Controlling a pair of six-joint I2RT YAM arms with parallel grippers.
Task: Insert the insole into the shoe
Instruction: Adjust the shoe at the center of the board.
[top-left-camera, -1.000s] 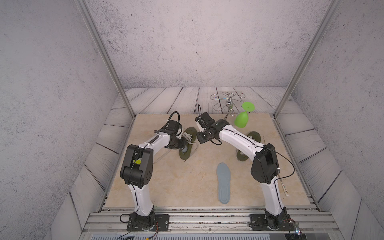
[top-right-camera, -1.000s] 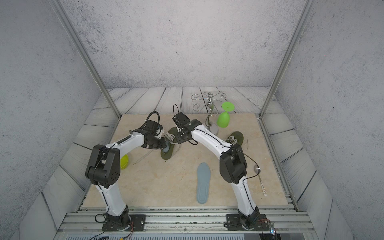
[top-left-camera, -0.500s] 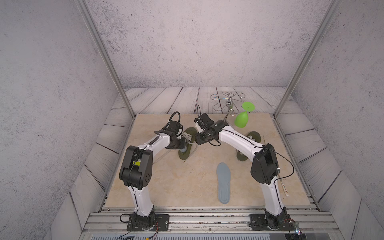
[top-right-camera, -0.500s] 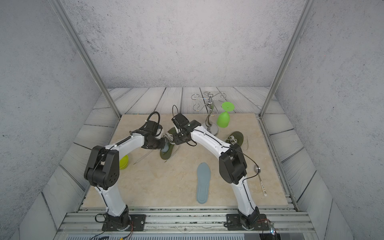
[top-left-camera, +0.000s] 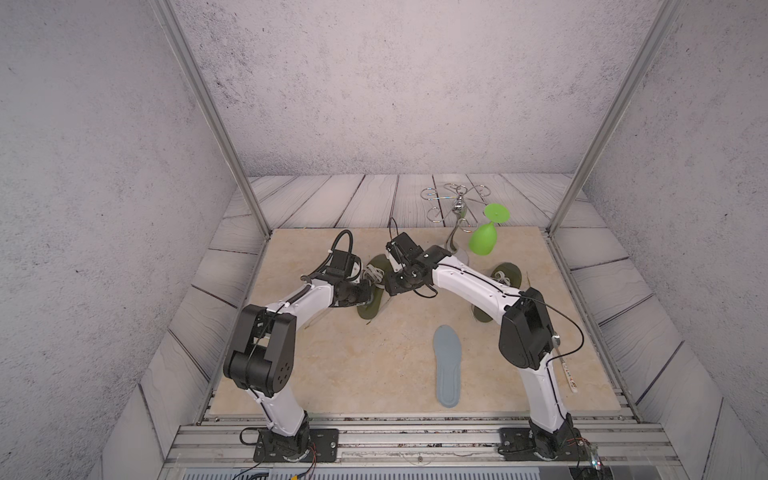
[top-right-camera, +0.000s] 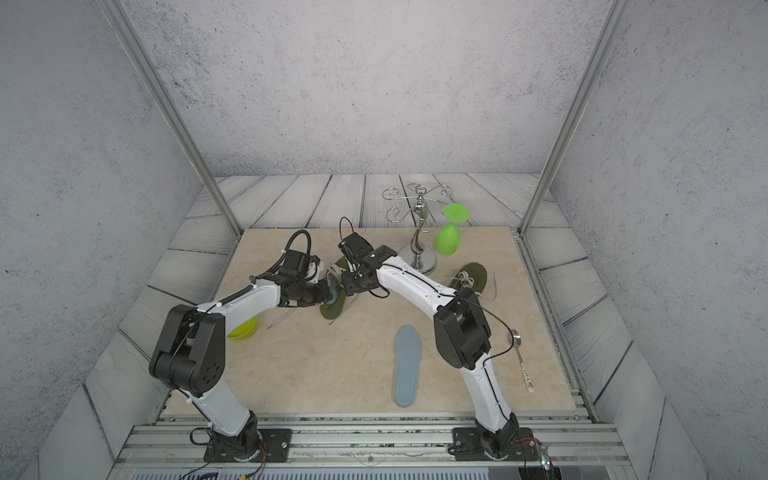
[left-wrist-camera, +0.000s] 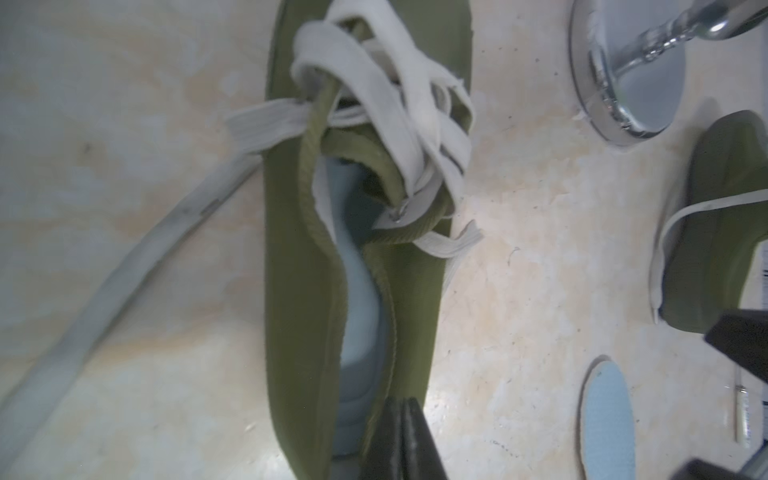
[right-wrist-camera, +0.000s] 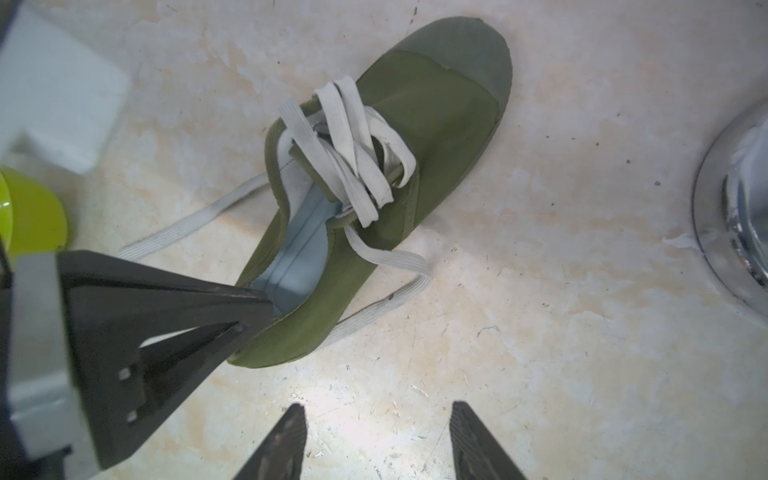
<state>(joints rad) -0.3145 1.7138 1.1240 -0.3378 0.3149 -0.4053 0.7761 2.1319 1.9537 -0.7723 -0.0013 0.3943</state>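
Note:
An olive green shoe (top-left-camera: 373, 308) (top-right-camera: 335, 308) with white laces lies mid-table between my two arms. A light blue insole (left-wrist-camera: 361, 299) (right-wrist-camera: 297, 257) lies inside this shoe (left-wrist-camera: 299, 270) (right-wrist-camera: 436, 124). My left gripper (left-wrist-camera: 401, 401) (right-wrist-camera: 249, 303) is shut, its tips pressed against the heel rim; whether fabric is pinched I cannot tell. My right gripper (right-wrist-camera: 377, 407) is open over bare table beside the shoe, with nothing between its fingers. A second grey-blue insole (top-left-camera: 448, 365) (top-right-camera: 407, 365) lies flat near the front.
A second olive shoe (top-left-camera: 509, 274) (top-right-camera: 473, 274) sits right, partly behind my right arm. A chrome glass rack (top-right-camera: 419, 249) with a hanging green goblet (top-right-camera: 448, 239) stands at the back. A green bowl (top-right-camera: 243, 328) sits left, a spoon (top-right-camera: 523, 365) right.
My right wrist has edged a little left, closer to the shoe. The left arm stays at the shoe's heel, and the loose insole has not moved.

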